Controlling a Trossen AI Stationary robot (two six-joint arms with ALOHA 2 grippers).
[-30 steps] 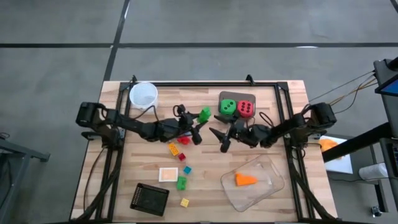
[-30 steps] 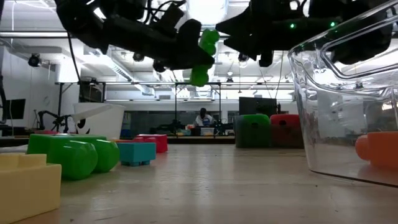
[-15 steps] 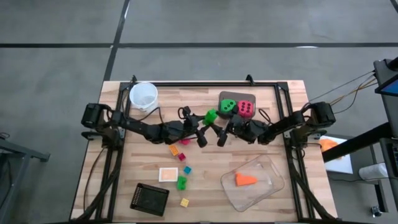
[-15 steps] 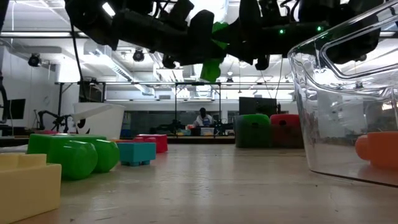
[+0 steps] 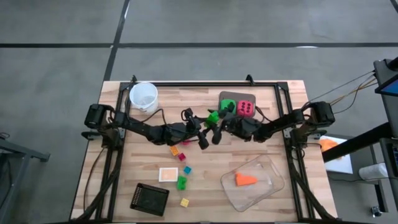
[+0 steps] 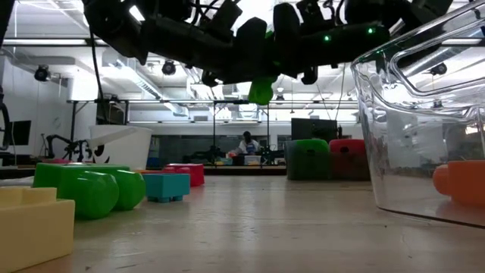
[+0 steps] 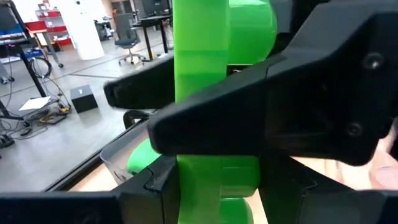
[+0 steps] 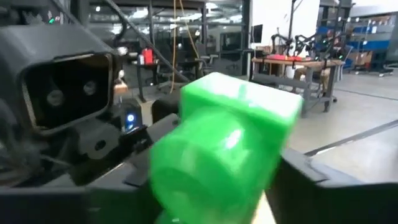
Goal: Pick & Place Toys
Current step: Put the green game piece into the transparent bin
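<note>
Your two arms meet above the middle of the wooden table: the left gripper and the right gripper both pinch one green brick, held in the air between them. On the near right, the clear tray holds the orange wedge. The green die and pink-red die sit far, the small bricks near left.

I am holding a green brick in mid-air, while the green die and pink-red die are sitting side by side, the orange wedge is lying apart, and small bricks are lying scattered.
</note>
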